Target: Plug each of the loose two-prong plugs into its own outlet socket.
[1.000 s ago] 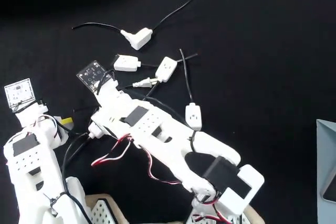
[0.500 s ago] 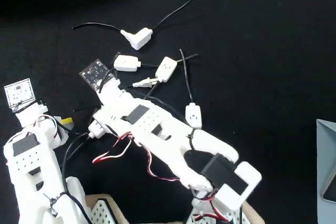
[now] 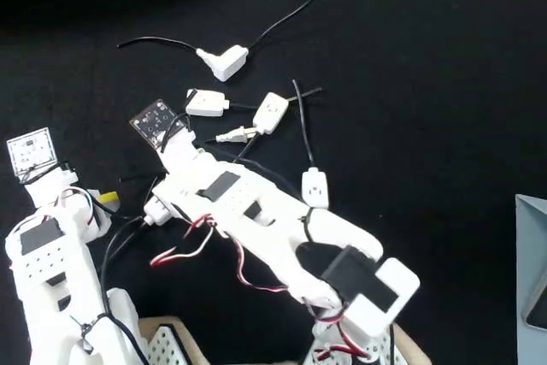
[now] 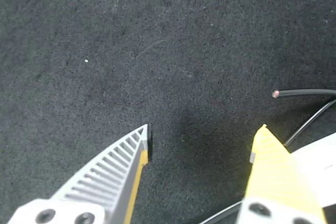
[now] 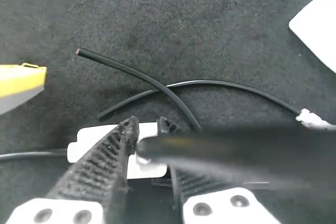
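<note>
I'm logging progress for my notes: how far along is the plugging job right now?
Done: one pairing, it seems. In the high view the two-prong plug lies with prongs bare beside a white socket, and the angled connector is a plug joined to a socket. In hand: the right gripper sits at a white piece; whether it grips, I cannot tell. The left gripper hangs open over the black cloth. Left: the other pairings.

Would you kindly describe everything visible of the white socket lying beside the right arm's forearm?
The socket is a small white oblong block, plastic by its look, lying flat on the black cloth. A thin black cable leaves its far end and runs away from the arms. It lies close beside the right arm; whether they touch cannot be told.
</note>
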Action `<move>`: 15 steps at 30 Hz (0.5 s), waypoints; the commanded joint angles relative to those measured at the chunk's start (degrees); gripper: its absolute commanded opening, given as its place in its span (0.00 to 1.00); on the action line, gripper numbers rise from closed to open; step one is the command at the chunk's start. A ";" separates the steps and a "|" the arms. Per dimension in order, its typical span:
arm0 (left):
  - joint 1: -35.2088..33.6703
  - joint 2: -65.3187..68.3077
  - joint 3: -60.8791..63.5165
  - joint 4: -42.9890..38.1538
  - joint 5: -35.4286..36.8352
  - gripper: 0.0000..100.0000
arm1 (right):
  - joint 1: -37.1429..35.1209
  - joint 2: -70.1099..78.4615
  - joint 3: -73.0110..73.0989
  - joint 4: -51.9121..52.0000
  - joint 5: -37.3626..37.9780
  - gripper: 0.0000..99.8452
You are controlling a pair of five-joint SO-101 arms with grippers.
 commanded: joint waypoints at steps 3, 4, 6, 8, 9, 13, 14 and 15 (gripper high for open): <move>-0.48 -1.05 -0.22 -0.88 0.53 0.31 | -0.44 2.42 -1.19 0.26 0.70 0.01; -0.57 -1.05 -0.22 -0.88 0.53 0.31 | -0.44 2.42 -1.19 0.26 0.79 0.01; -0.57 -1.05 -0.13 -0.79 0.53 0.31 | -0.44 2.42 -1.10 0.53 0.79 0.01; -0.57 -1.05 -0.13 -0.79 0.44 0.31 | -0.44 2.59 -1.54 2.64 0.88 0.01; -0.57 -1.05 -0.13 -0.79 0.44 0.31 | -0.44 2.77 -1.71 3.34 0.88 0.01; -0.57 -1.05 -0.13 -0.79 0.44 0.31 | -0.44 2.42 -2.07 4.22 0.88 0.01; -0.57 -1.05 -0.13 -0.88 0.44 0.31 | -0.09 1.98 -2.42 4.22 0.88 0.01; -0.57 -1.05 -0.13 -0.88 0.44 0.31 | 0.00 0.84 -2.68 4.22 0.88 0.01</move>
